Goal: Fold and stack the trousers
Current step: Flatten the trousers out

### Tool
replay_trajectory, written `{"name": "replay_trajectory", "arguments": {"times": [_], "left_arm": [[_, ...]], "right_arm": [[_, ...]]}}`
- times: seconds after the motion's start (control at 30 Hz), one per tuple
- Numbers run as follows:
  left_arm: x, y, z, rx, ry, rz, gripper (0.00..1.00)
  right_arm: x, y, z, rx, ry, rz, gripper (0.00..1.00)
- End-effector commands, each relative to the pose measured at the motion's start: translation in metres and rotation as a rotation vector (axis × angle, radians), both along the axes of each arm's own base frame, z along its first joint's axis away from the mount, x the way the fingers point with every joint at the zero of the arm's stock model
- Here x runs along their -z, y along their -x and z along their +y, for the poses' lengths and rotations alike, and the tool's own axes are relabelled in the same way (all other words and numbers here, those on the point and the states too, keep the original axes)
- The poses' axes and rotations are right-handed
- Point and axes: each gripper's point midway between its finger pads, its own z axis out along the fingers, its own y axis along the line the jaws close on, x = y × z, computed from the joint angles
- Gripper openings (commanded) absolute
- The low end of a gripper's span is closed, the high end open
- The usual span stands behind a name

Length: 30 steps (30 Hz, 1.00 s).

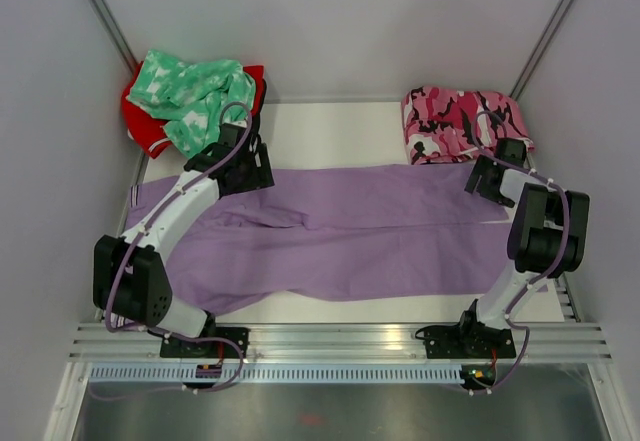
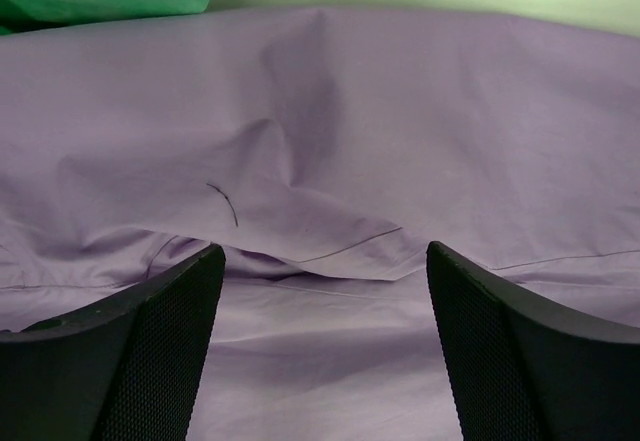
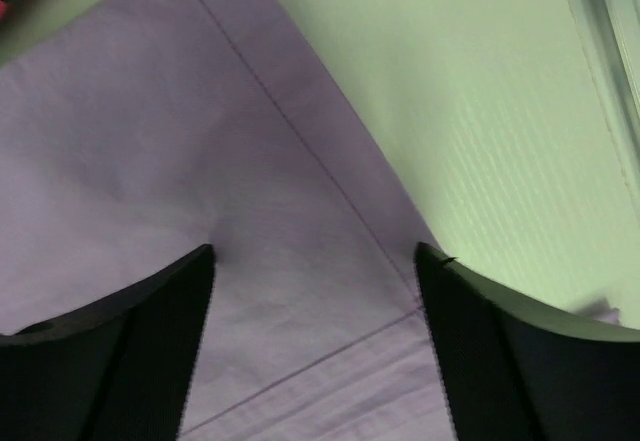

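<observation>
Currently left fingers [image 2: 150, 351], ten o'clock, and right fingers [image 3: 520, 361], two o'clock, are hanging released — over long lilac-purple soft cloth trousers [image 1: 380, 231].

Part of the trousers [image 1: 380, 231] beneath the left arm [image 1: 185, 206]

Probably a robotics lab test cell: plain white walls [image 1: 330, 21] box in a white worktop [image 1: 330, 126], with the left arm [image 1: 175, 216] and right arm [image 1: 545, 231] bolted to an aluminium rail [image 1: 340, 339].
</observation>
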Motion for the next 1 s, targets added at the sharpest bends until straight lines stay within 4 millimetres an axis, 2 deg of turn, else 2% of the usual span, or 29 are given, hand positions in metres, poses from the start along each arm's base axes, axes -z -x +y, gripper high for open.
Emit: {"name": "replay_trajectory", "arguments": {"times": [0.0, 0.1, 0.17, 0.23, 0.37, 0.4, 0.43, 0.53, 0.57, 0.77, 0.9, 0.97], "left_arm": [[-0.008, -0.003, 0.001, 0.058, -0.031, -0.045, 0.87], [-0.008, 0.0, 0.003, 0.068, -0.04, -0.05, 0.88], [-0.007, 0.003, 0.003, 0.077, -0.046, -0.047, 0.88], [-0.006, 0.004, 0.005, 0.08, -0.055, -0.049, 0.89], [-0.008, 0.005, 0.009, 0.078, -0.07, -0.05, 0.9], [-0.008, 0.005, 0.01, 0.077, -0.074, -0.051, 0.9], [-0.01, 0.005, 0.011, 0.068, -0.081, -0.056, 0.9], [-0.011, 0.006, 0.015, 0.054, -0.094, -0.055, 0.91], [-0.011, 0.006, 0.017, 0.045, -0.096, -0.054, 0.91], [-0.002, 0.009, 0.033, -0.048, -0.102, -0.018, 0.93], [0.003, 0.011, 0.039, -0.062, -0.079, 0.004, 0.94], [0.005, 0.014, 0.044, -0.082, -0.091, 0.015, 0.95]], "right_arm": [[-0.004, -0.016, -0.01, -0.078, 0.055, -0.02, 0.84], [0.014, -0.008, -0.013, -0.077, 0.066, 0.057, 0.71], [0.022, -0.004, -0.016, -0.07, 0.069, 0.097, 0.66], [0.024, -0.003, -0.018, -0.065, 0.072, 0.113, 0.6], [0.036, 0.012, -0.028, -0.013, 0.077, 0.19, 0.12], [0.038, 0.017, -0.032, 0.006, 0.078, 0.2, 0.04], [0.04, 0.022, -0.036, 0.03, 0.074, 0.205, 0.0], [0.035, 0.04, -0.057, 0.141, 0.058, 0.186, 0.0], [0.033, 0.047, -0.07, 0.189, 0.053, 0.175, 0.0], [0.009, 0.07, -0.11, 0.351, 0.052, 0.059, 0.0], [0.004, 0.064, -0.119, 0.353, 0.029, 0.023, 0.0], [-0.001, 0.05, -0.117, 0.301, 0.006, -0.013, 0.0]]}}
